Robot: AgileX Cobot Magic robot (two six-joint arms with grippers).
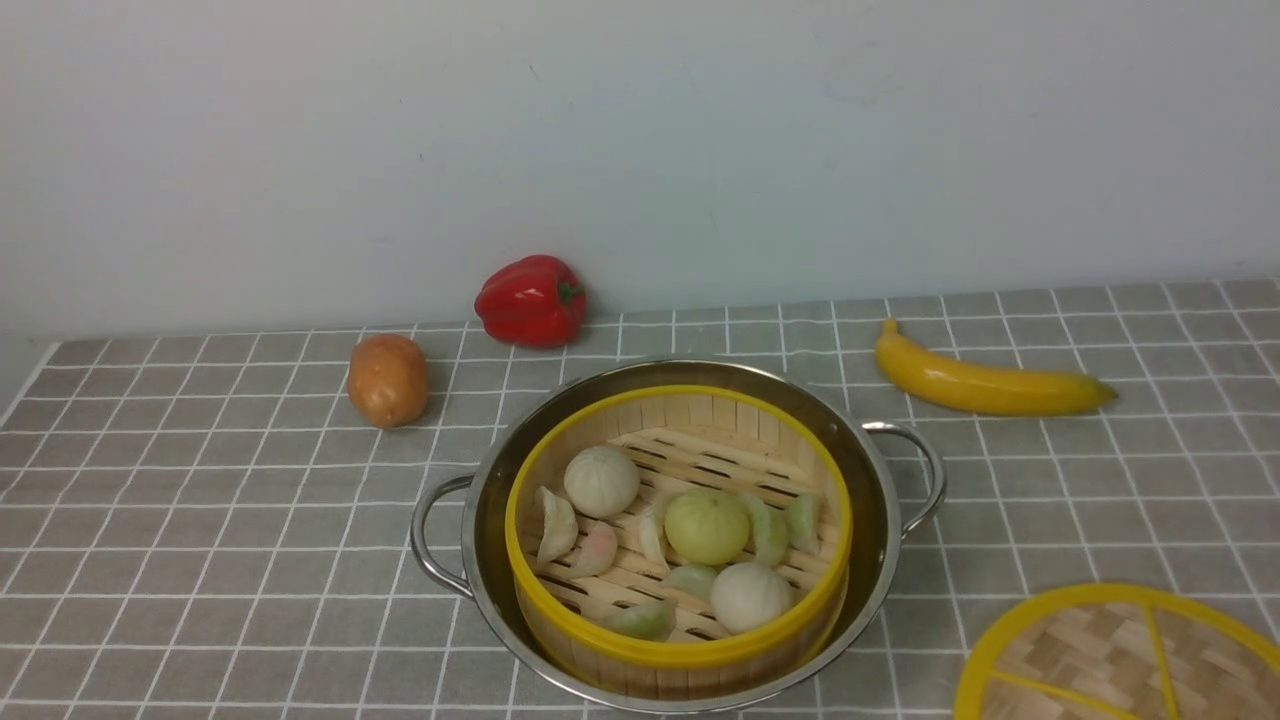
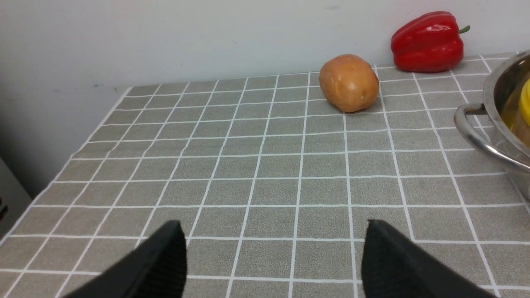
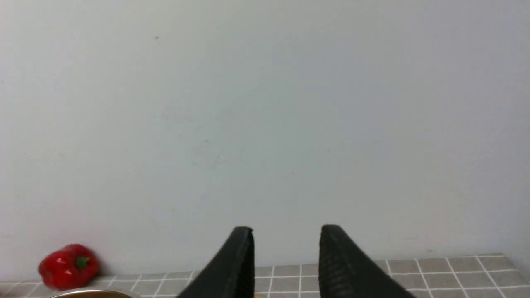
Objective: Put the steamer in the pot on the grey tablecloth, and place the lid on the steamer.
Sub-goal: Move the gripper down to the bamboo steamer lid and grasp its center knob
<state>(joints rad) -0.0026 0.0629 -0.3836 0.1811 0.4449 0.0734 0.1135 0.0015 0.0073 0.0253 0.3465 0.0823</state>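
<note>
Over the grey tablecloth (image 2: 265, 165), the left gripper (image 2: 273, 223) hangs with its two black fingers (image 2: 165, 260) spread wide, holding nothing and touching nothing; only bare checked cloth shows in the gap. The right gripper (image 3: 286, 227) is raised and faces the wall, its fingers (image 3: 343, 260) parted by a narrower gap and also empty. Neither gripper shows in the front view. Beyond the left gripper a potato (image 2: 350, 82) lies on the cloth, a red pepper (image 2: 426, 41) sits farther back against the wall, and the handle and rim of the pot (image 2: 476, 136) come in at the edge. In the front view the pot (image 1: 870, 470) stands in the near middle of the cloth, with the steamer (image 1: 680, 655) set inside it, yellow rim up and uncovered. Round buns (image 1: 707, 525) and small dumplings lie on its slatted floor. The lid (image 1: 1090, 660) lies flat on the cloth at the near right corner, apart from the pot and cut off by the frame. A banana (image 1: 985, 385) lies behind the pot to the right. A plain pale wall (image 1: 640, 130) closes the back of the table.
</note>
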